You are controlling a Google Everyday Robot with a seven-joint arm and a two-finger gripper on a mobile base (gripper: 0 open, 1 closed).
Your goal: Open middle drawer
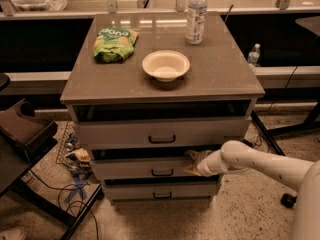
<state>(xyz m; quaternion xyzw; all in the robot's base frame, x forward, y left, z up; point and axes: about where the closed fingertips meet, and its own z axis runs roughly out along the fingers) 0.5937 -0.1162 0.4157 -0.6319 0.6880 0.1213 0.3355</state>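
Note:
The grey cabinet (pixel 165 79) has three drawers stacked in its front. The middle drawer (pixel 135 168) is a wide shallow grey panel with a small black bar handle (pixel 162 172). A dark gap shows above its top edge. My gripper (pixel 193 163) is at the end of the white arm (pixel 260 164), which comes in from the right. It is against the right part of the middle drawer's front, at its upper edge and to the right of the handle. The top drawer (pixel 160 132) sits above it and the bottom drawer (pixel 160 190) below.
On the cabinet top stand a white bowl (pixel 166 65), a green snack bag (pixel 115 44) and a water bottle (pixel 196 15). A dark chair (pixel 22 129) and loose cables (pixel 75 184) lie on the floor to the left. A small bottle (pixel 254 54) sits behind on the right.

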